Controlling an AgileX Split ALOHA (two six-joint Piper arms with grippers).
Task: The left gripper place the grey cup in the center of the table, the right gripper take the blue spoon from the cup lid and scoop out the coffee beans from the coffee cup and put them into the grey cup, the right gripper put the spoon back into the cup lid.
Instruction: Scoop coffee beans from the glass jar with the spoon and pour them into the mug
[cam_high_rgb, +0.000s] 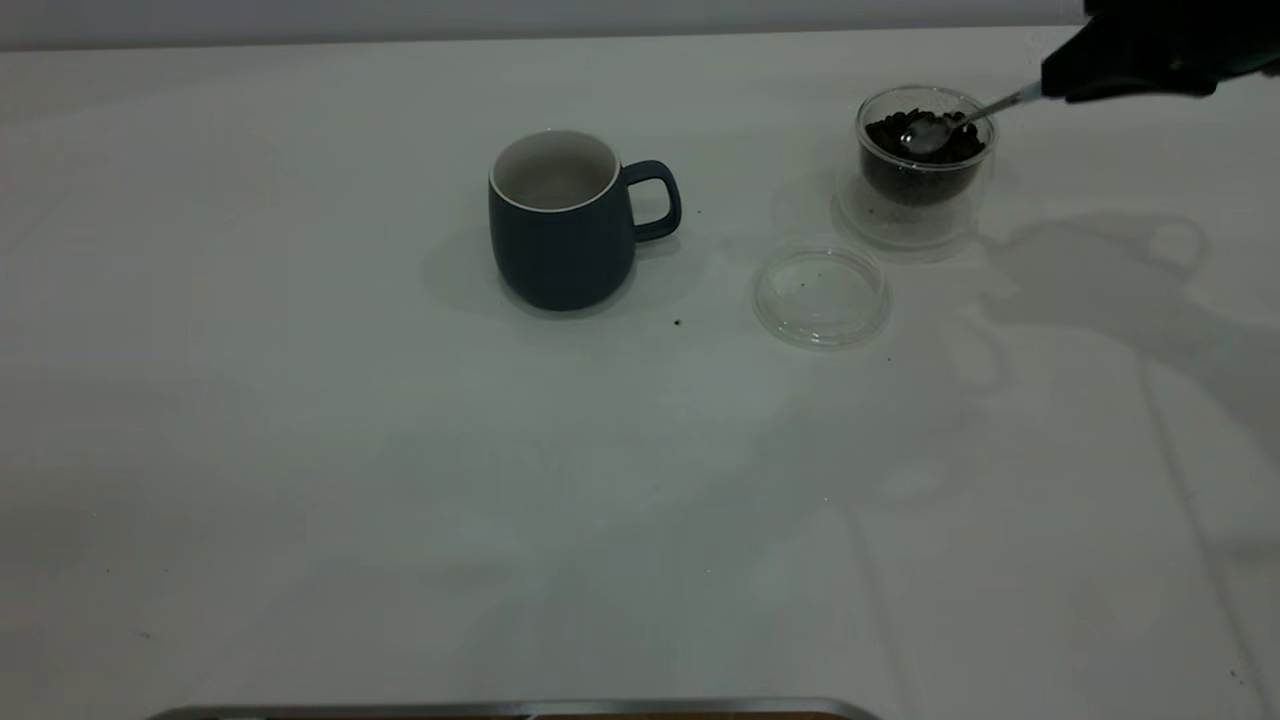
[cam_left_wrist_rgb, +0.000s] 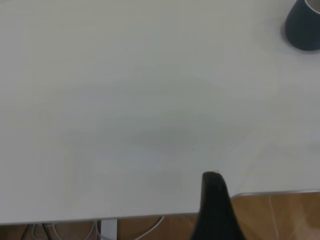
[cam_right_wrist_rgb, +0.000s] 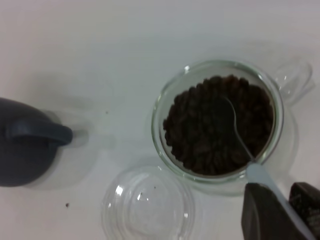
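Note:
The grey cup (cam_high_rgb: 565, 225) stands upright near the table's middle, handle pointing right, empty inside; it also shows in the right wrist view (cam_right_wrist_rgb: 27, 142) and in the left wrist view (cam_left_wrist_rgb: 303, 24). The glass coffee cup (cam_high_rgb: 922, 150) full of coffee beans (cam_right_wrist_rgb: 217, 131) stands at the far right. My right gripper (cam_right_wrist_rgb: 285, 207) is shut on the blue spoon (cam_right_wrist_rgb: 262, 177), its bowl (cam_high_rgb: 925, 133) lying in the beans. The clear cup lid (cam_high_rgb: 822, 295) lies empty in front of the coffee cup. Of my left gripper only one finger (cam_left_wrist_rgb: 216, 210) shows, at the table's near edge.
A few stray bean crumbs (cam_high_rgb: 677, 322) lie on the white table between the grey cup and the lid. The table's metal edge (cam_high_rgb: 520, 708) runs along the front. Cables and floor (cam_left_wrist_rgb: 150, 227) show beyond the edge in the left wrist view.

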